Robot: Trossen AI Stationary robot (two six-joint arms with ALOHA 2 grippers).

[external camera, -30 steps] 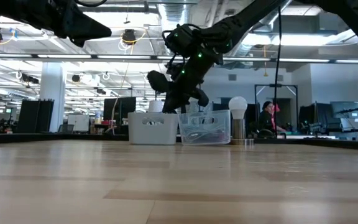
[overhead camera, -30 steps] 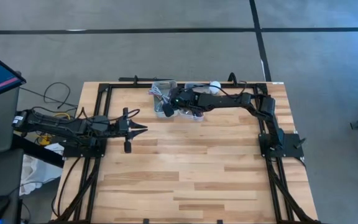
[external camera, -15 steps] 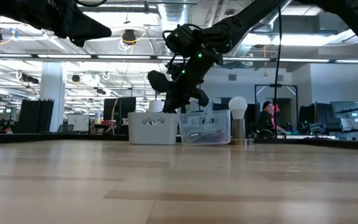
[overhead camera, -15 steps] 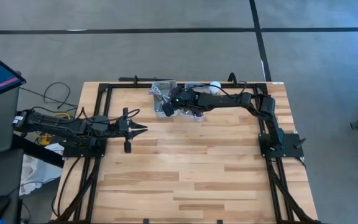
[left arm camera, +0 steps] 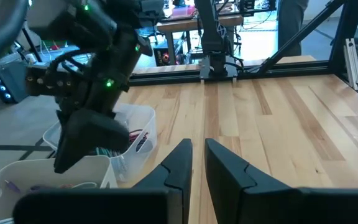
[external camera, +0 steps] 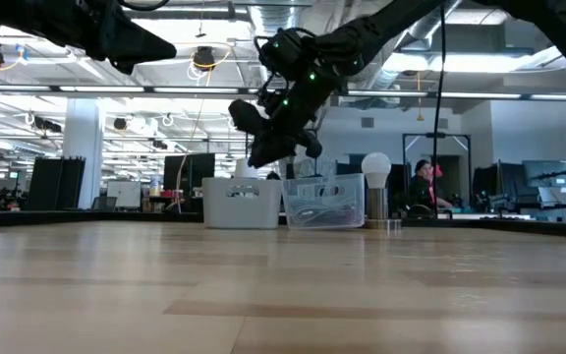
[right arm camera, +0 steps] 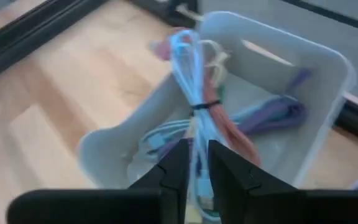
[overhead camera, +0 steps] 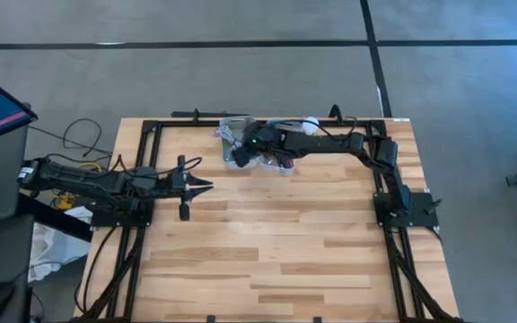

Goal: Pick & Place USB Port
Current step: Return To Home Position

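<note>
My right gripper (overhead camera: 240, 157) (right arm camera: 196, 150) hovers over the white bin (overhead camera: 232, 135) (right arm camera: 328, 59) at the table's far edge, opening slightly at a light-blue USB cable bundle (right arm camera: 190, 68) bound with a black tie. Purple (right arm camera: 281, 114) and orange (right arm camera: 230, 135) cables lie in the same bin. In the low view the right gripper (external camera: 255, 147) is above the bin (external camera: 242, 202). My left gripper (overhead camera: 203, 187) (left arm camera: 195, 154) waits over the table's left half, slightly open and holding nothing. My right gripper is opening its two fingers at the light-blue cable bundle, by the strands just short of the black tie (right arm camera: 197, 127). The fingers come from above, slanting down toward the bin. The bundle reaches on past the fingertips, and its loops (right arm camera: 182, 46) are above the bin's rim.
A clear bin with cables (overhead camera: 285, 166) (external camera: 322, 202) stands right beside the white one. A white bulb on a base (external camera: 375, 169) is to its right. A black frame (overhead camera: 151, 135) edges the table. Bare wood (overhead camera: 276, 233) fills the middle and near side.
My right gripper has risen a little above the white bin and shifted slightly toward the table's left, now opening slightly.
</note>
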